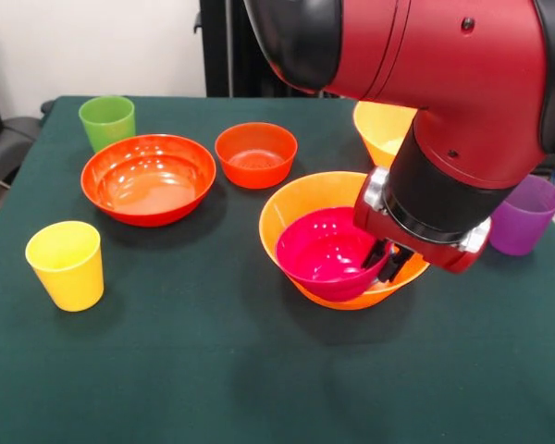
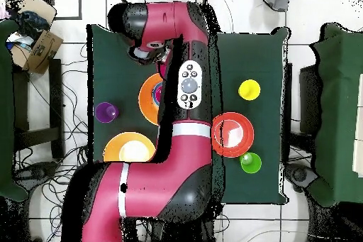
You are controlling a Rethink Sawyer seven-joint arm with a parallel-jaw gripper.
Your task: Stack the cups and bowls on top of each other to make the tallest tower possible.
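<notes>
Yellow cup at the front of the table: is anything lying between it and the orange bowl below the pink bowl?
Nothing visible. Bare green cloth runs from the yellow cup to the orange bowl. The gripper sits at the rim of the pink bowl, on the side away from the cup.

A small magenta plastic bowl [image 1: 326, 252] is held above a large orange plastic bowl [image 1: 301, 205]. The wide shallow red-orange bowl [image 1: 148, 178] lies to its left, with a yellow plastic tumbler [image 1: 66, 264] nearer the front.

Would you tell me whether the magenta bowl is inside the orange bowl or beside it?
Neither: the magenta bowl is held above the orange bowl, whose rim it partly hides.
</notes>
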